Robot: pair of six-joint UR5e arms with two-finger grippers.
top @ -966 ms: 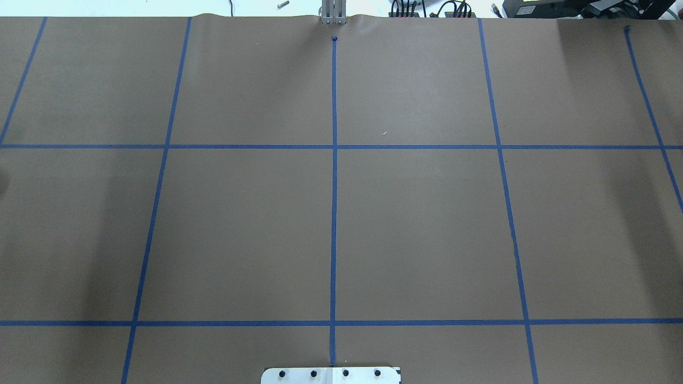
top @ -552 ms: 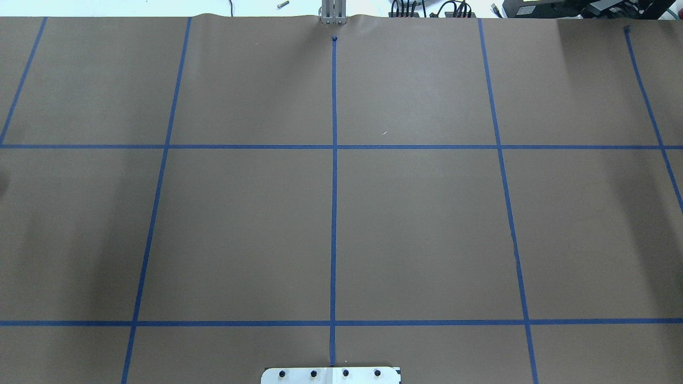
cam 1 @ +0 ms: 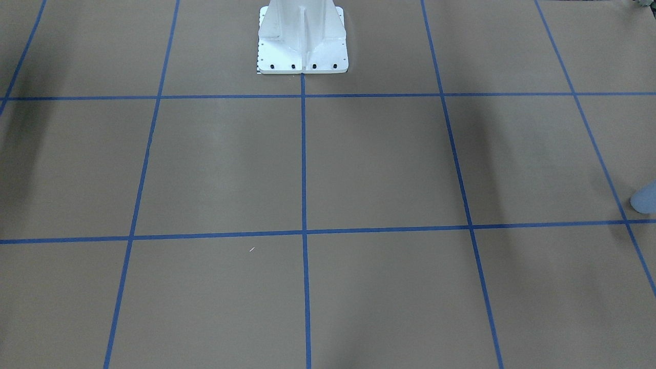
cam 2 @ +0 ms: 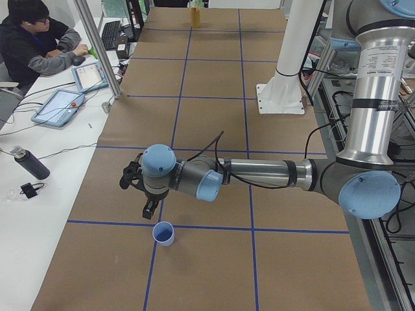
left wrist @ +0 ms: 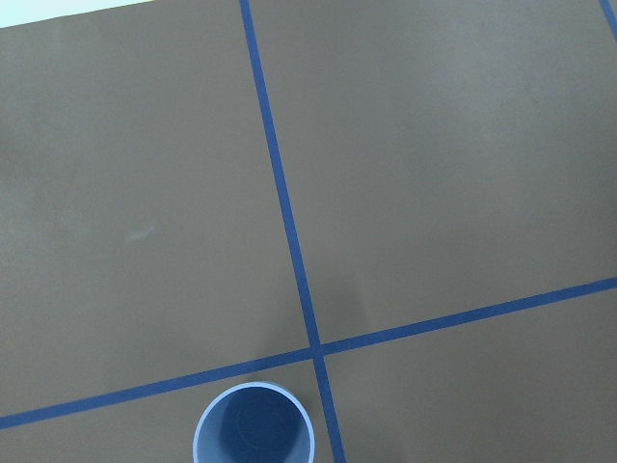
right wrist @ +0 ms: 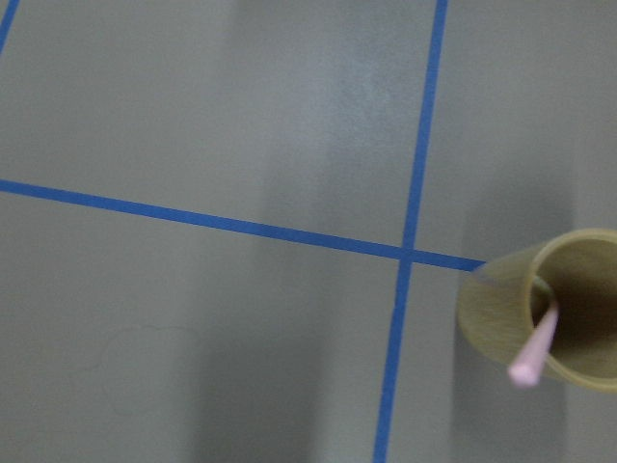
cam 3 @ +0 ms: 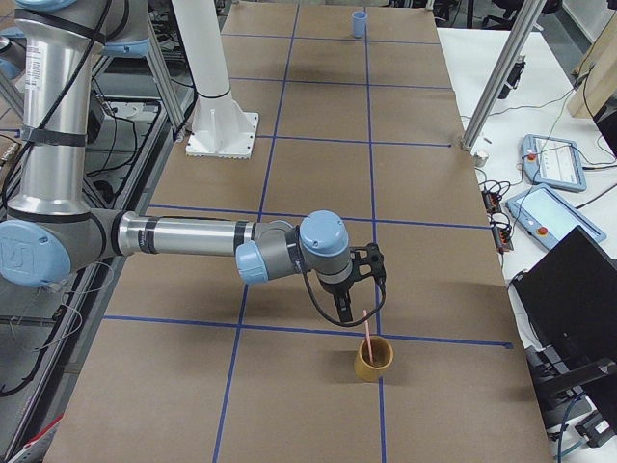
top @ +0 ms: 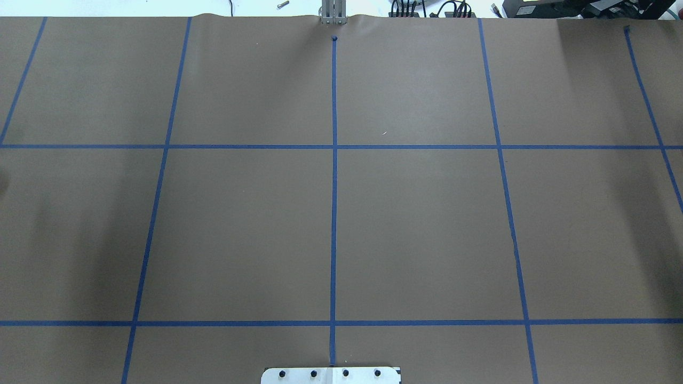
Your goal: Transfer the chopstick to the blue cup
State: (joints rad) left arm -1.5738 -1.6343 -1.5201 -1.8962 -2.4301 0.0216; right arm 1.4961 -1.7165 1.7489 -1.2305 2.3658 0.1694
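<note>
One chopstick (cam 3: pixel 371 333), one blue cup (cam 2: pixel 163 234), one mustard cup (cam 3: pixel 364 370), one person (cam 2: pixel 37 46).

Even light, soft shadows (cam 1: pixel 482 154); right-wrist view perhaps defocused.

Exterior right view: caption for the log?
Right gripper near the chopstick leaning in a tan cup; blue cup at the far end.

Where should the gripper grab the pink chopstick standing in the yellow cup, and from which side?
Grip the chopstick on the stretch sticking out above the rim of the yellow cup, coming down from above, a finger on either side. Its lower end sits inside the cup and it leans on the rim, so only the top is free.
</note>
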